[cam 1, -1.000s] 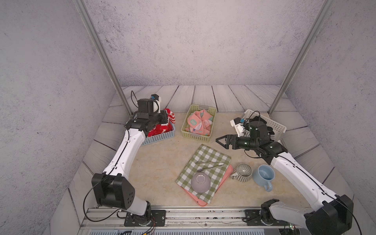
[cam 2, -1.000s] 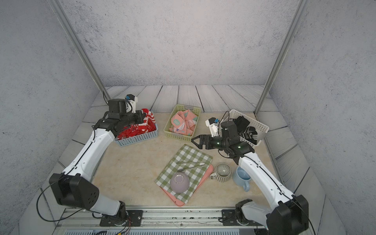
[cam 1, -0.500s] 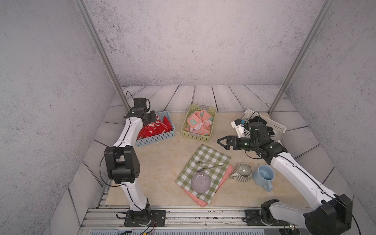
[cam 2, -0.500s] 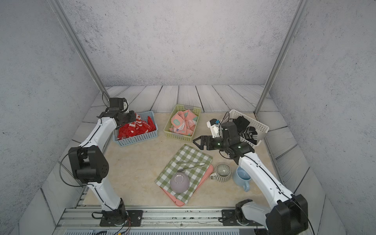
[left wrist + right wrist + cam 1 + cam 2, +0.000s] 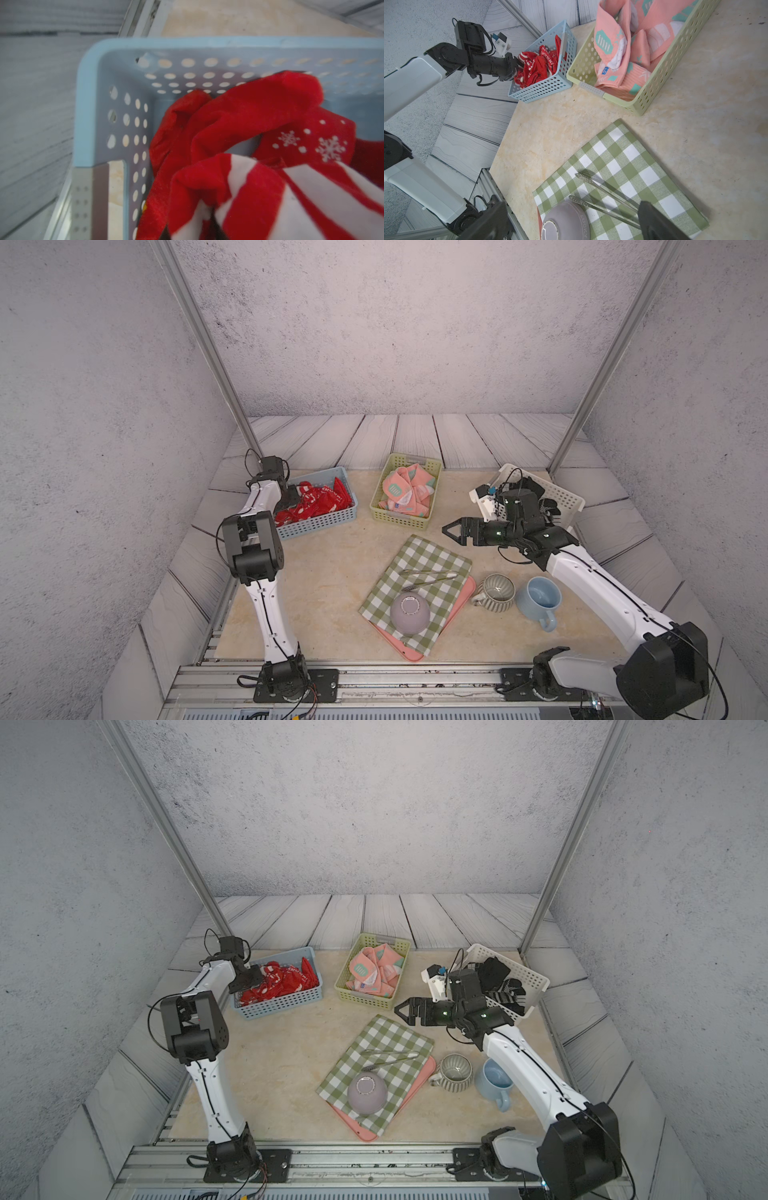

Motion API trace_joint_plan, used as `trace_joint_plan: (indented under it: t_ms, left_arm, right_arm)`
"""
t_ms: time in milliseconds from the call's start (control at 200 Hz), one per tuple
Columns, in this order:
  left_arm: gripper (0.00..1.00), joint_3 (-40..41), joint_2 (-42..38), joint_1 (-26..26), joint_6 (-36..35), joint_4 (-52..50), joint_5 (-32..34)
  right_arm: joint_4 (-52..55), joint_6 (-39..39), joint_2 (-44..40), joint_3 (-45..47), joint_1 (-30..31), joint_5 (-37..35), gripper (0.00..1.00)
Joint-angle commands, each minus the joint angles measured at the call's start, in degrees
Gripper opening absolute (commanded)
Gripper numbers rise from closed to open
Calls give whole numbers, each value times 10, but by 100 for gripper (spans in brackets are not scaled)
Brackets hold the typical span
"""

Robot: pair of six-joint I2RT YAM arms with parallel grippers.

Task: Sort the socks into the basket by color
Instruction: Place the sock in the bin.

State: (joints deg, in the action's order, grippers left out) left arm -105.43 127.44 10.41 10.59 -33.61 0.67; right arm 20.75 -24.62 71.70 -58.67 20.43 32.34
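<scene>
Even, diffuse light from above, with soft shadows beside the tongs (image 5: 604, 211); both top views are sharp, the left wrist view blurred, most on the nearest striped sock (image 5: 270, 197).

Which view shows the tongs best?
Right wrist view: the tongs lie close and sharp on the checked cloth, both perforated tips visible. Both top views show them small. The left wrist view does not show them.

Place: we are looking at a staged robotics lab test cell. Grey textured panels (image 5: 374, 323) are walling it in; aluminium posts (image 5: 203, 344) are framing the corners; a slotted rail (image 5: 415, 676) at the front is carrying the left arm (image 5: 270, 614) and right arm (image 5: 598, 589); printed plank sheets (image 5: 415, 435) are bordering the marble-look surface (image 5: 332, 572).
</scene>
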Motion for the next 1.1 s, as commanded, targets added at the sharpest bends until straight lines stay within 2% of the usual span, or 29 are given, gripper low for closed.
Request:
trace_joint_plan:
  t_ms: [0, 220, 480, 701, 856, 941, 1096]
  left_arm:
    - [36, 8, 1, 4, 4, -8, 18]
    - [50, 28, -38, 5, 9, -11, 8]
    - [54, 103, -149, 4, 10, 50, -9]
    - [55, 114, -181, 4, 9, 48, -17]
    - [42, 124, -189, -18, 8, 77, -73]
    - [32, 110, -169, -44, 8, 70, -79]
    - [28, 110, -121, -57, 40, 77, -68]
  right_arm:
    - [-2, 3, 7, 5, -2, -4, 99]
    - [-6, -2, 4, 7, -2, 1, 99]
    - [-19, -13, -5, 15, -2, 10, 99]
    - [-19, -11, -8, 15, -2, 15, 99]
    - [-24, -14, -9, 17, -2, 13, 99]
    - [-26, -15, -5, 16, -2, 13, 99]
    - [-16, -15, -5, 10, -2, 5, 99]
